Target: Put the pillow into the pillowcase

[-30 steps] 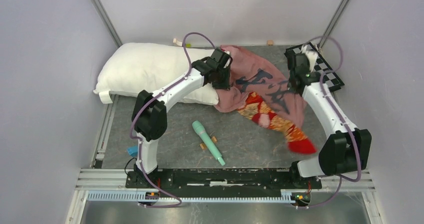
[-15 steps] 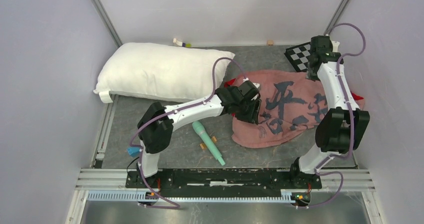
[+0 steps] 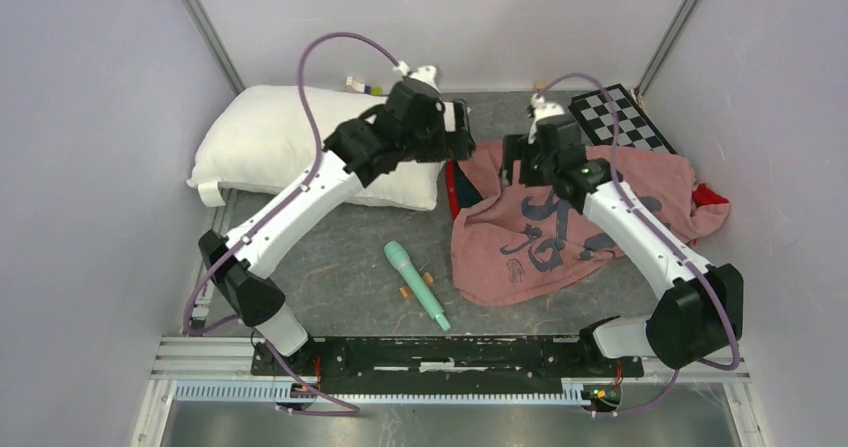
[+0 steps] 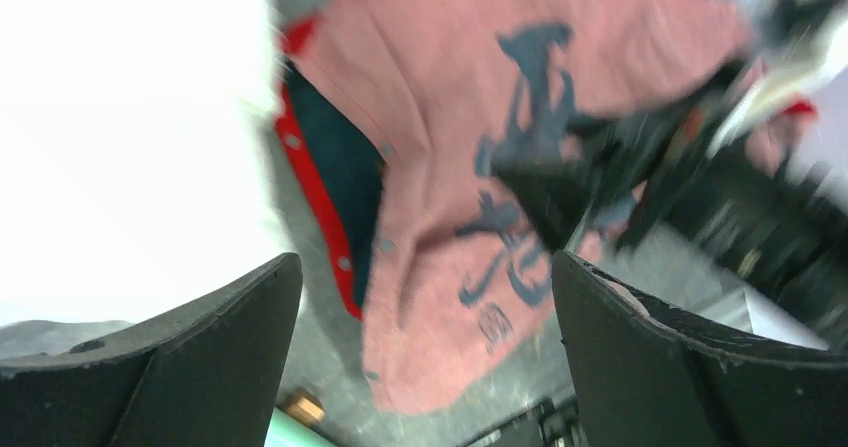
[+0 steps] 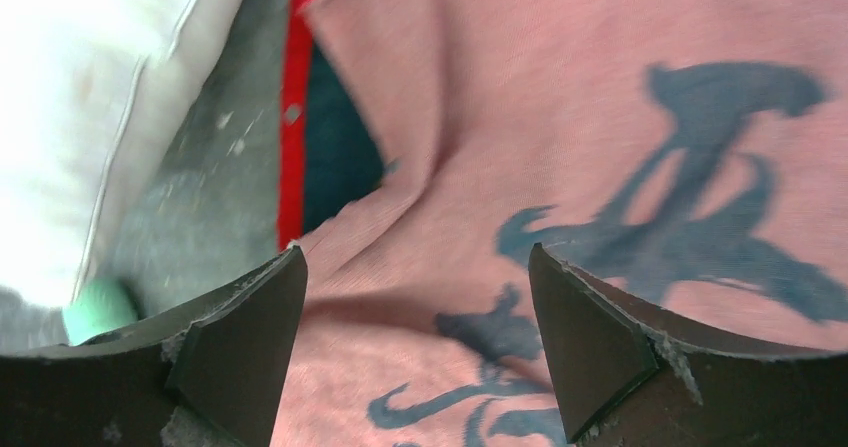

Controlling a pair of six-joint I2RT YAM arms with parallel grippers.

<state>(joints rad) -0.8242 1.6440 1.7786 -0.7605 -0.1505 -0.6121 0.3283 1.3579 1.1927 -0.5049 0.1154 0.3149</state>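
The white pillow (image 3: 300, 142) lies at the far left of the table. The pinkish-red pillowcase (image 3: 560, 227) with dark brush marks lies spread on the table right of it. Its red-edged mouth (image 3: 455, 189) faces the pillow. My left gripper (image 3: 462, 135) hovers above the pillow's right end, open and holding nothing. In the left wrist view the left gripper (image 4: 425, 297) looks down on the pillowcase (image 4: 440, 167), with the pillow (image 4: 130, 117) at the left. My right gripper (image 3: 515, 162) hangs open over the pillowcase's upper left. The right wrist view shows the right gripper (image 5: 418, 287) empty above the pillowcase (image 5: 600, 117).
A teal microphone (image 3: 417, 284) and small wooden bits (image 3: 407, 292) lie on the table in front of the pillow. A black-and-white checkerboard (image 3: 625, 117) sits at the far right corner. Grey walls close in on three sides.
Both grippers opened and let go of the pillowcase, which now lies spread on the table. The left arm swung back toward the pillow. The right arm moved left over the cloth.
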